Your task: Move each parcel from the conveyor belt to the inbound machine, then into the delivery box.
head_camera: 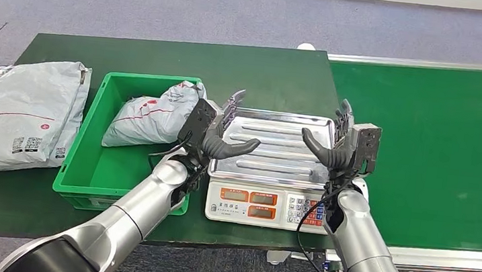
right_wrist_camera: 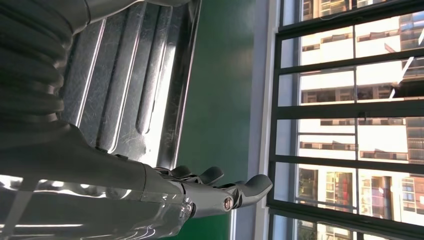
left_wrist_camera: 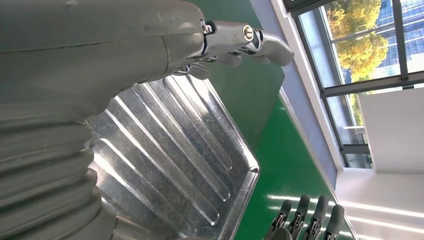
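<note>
**A:** Start closest in. How did the hands stand?

**B:** Both were empty and spread wide. The left hand [head_camera: 220, 128] hovered over the left edge of the steel tray [head_camera: 275, 154], the right hand [head_camera: 340, 145] over its right edge, thumbs pointing toward each other across the bare tray. Neither was touching anything that I could make out.

**A:** And that tray belonged to what?

**B:** The scale [head_camera: 265, 205] serving as the inbound machine, with its lit displays facing the robot. Nothing lay on it.

**A:** So where was the parcel?

**B:** A grey parcel [head_camera: 152, 117] lay in the green delivery box [head_camera: 86, 172] just left of the scale, tilted against the far corner with its top poking above the rim. A second, larger bag [head_camera: 14, 115] lay on the table, left of the box.

**A:** Then what worried you?

**B:** The conveyor belt [head_camera: 439, 150] beyond the right hand looked bare. I judged the next reach had to go that way, and a parcel might arrive while the hands were parked over the scale, so a late or shallow grasp could let it slide past.

**A:** Anything else?

**B:** A low swing rightward could clip the tray's raised lip and shove the scale. And the leaning parcel left less room for the next drop.
</note>
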Robot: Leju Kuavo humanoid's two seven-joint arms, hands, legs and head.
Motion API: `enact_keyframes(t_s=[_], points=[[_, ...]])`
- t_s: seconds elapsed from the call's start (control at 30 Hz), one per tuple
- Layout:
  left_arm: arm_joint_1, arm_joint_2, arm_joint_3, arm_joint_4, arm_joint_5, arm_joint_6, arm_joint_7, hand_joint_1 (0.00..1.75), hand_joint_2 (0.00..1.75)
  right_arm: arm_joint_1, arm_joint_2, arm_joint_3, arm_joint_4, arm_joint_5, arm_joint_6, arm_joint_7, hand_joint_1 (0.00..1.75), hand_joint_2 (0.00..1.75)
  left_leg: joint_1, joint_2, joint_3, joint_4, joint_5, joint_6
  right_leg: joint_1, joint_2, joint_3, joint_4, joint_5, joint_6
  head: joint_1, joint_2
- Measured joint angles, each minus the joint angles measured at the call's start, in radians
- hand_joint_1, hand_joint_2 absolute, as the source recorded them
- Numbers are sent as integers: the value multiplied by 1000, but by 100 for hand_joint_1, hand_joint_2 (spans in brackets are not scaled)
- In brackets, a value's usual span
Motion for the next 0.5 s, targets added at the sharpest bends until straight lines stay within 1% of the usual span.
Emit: enact_keyframes(t_s=[0.33, 0.5], points=[[0, 0, 1, 6, 1, -11, 0, 0, 175, 2, 0, 0, -14, 11, 10, 12, 0, 175, 0, 0, 0, 0, 0, 0, 0, 0, 0, 0, 0, 0, 0, 0], [-1, 0, 2, 11, 2, -13, -2, 0, 175, -19, -5, 0, -4, 1, 26, 11, 0, 175, 0, 0, 0, 0, 0, 0, 0, 0, 0, 0, 0, 0, 0, 0]])
